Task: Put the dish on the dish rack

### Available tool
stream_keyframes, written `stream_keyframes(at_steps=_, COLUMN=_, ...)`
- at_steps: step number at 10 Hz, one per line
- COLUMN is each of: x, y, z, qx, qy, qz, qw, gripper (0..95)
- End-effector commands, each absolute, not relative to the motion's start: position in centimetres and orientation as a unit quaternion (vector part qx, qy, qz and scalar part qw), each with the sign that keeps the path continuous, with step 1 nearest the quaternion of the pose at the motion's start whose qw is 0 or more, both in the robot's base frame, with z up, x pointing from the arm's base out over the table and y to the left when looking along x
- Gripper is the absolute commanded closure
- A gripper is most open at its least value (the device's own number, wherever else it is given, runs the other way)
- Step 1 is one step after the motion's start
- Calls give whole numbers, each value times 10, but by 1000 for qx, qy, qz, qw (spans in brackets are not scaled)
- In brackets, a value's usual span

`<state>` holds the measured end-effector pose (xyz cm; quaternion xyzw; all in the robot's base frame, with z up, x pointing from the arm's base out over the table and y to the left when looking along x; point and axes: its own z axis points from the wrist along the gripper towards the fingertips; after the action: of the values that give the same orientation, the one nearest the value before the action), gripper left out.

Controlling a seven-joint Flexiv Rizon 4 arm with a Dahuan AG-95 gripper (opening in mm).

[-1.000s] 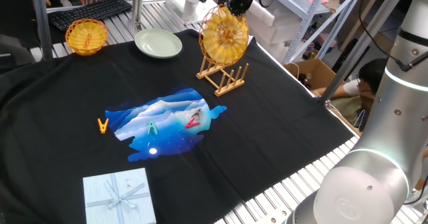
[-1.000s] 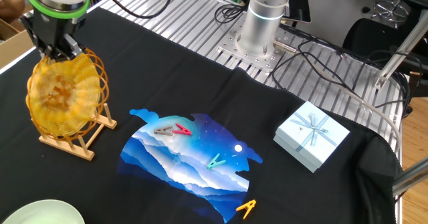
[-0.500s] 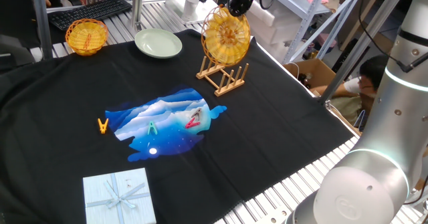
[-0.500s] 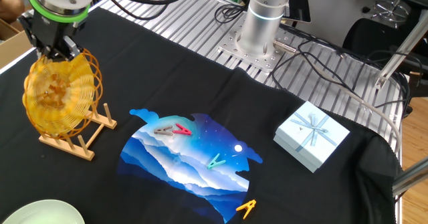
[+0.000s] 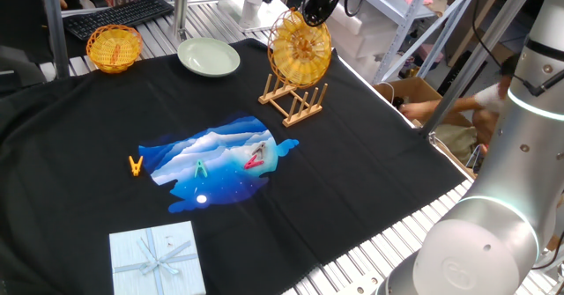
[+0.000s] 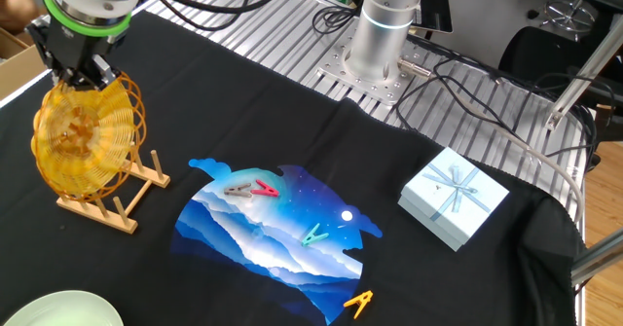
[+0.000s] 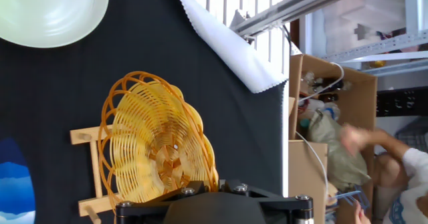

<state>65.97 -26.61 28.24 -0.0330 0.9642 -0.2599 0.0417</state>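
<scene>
The dish (image 5: 300, 48), a golden woven wicker plate, hangs on edge from my gripper just above the light-wood dish rack (image 5: 296, 104) at the far side of the black cloth. It also shows in the other fixed view (image 6: 83, 136) and the hand view (image 7: 157, 144). My gripper (image 5: 313, 11) is right above it, shut on its top rim, as the other fixed view (image 6: 86, 73) shows. In the hand view the rim runs up between my gripper's (image 7: 204, 184) jaws. The rack's pegs (image 6: 107, 209) do not hold the dish's lower edge, and its base (image 7: 83, 137) shows beside the dish.
A pale green plate (image 5: 209, 56) and a small yellow basket (image 5: 114, 47) sit left of the rack. A blue cloth (image 5: 220, 158) with clothespins, an orange clothespin (image 5: 135, 165) and a gift box (image 5: 157, 258) lie nearer. A cardboard box (image 7: 328, 130) stands beyond the table edge.
My gripper and the dish's top rim have shifted a little sideways along the rack. The dish's lower edge stays above the rack. A person by the cardboard box has moved.
</scene>
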Motion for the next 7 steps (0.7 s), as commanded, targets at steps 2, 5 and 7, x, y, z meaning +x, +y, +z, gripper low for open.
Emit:
stream_keyframes(at_steps=2, x=660, y=-268, z=281, qx=-28, qy=962, qz=-269, qw=45, gripper=950)
stream_keyframes(at_steps=5, x=659, y=-266, z=279, qx=-19, qy=961, qz=-273, qw=45, gripper=950)
stream_keyframes(at_steps=7, x=659, y=-264, z=275, qx=-17, qy=960, qz=-274, qw=46, gripper=950)
